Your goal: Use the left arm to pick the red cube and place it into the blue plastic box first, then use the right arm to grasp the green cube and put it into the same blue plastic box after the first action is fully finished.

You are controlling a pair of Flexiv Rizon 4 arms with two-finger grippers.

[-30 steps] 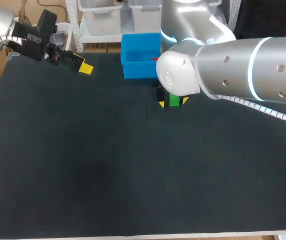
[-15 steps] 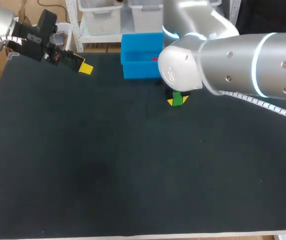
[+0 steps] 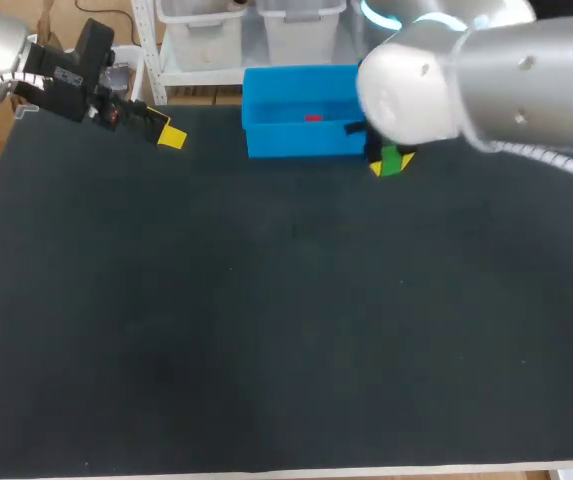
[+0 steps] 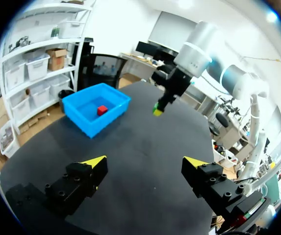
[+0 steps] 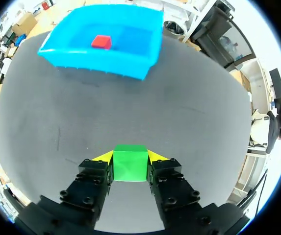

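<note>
Right pincer (image 5: pixel 130 157) is clamped on the green cube (image 5: pixel 129 167); both yellow tips press its 2 opposite sides; the right wrist view shows this cleanly.
Cube is held up off the dark surface (image 3: pixel 266 330); in the left wrist view it hangs in the air under the right arm (image 3: pixel 506 80).
In the head view the cube sits just beside the right front corner of the blue plastic box (image 3: pixel 301 142), outside its wall, not over the opening.
From the right wrist the box is ahead of the pincer and apart from it, with bare surface between them.
Red cube (image 5: pixel 101 41) lies on the floor of the box, alone in there, roughly mid-floor; it shows in all 3 views.
Box stands upright at the far edge of the surface, near the middle.

Left pincer (image 4: pixel 145 161) is spread wide; nothing between its 2 fingers; only surface under the gap.
Left arm (image 3: pixel 6 60) comes in at the far left corner; its pincer hovers over that corner, well apart from the box and from both cubes.
From the left wrist the box is ahead and off to 1 side, with the right arm's pincer and the green cube to the right of it.
</note>
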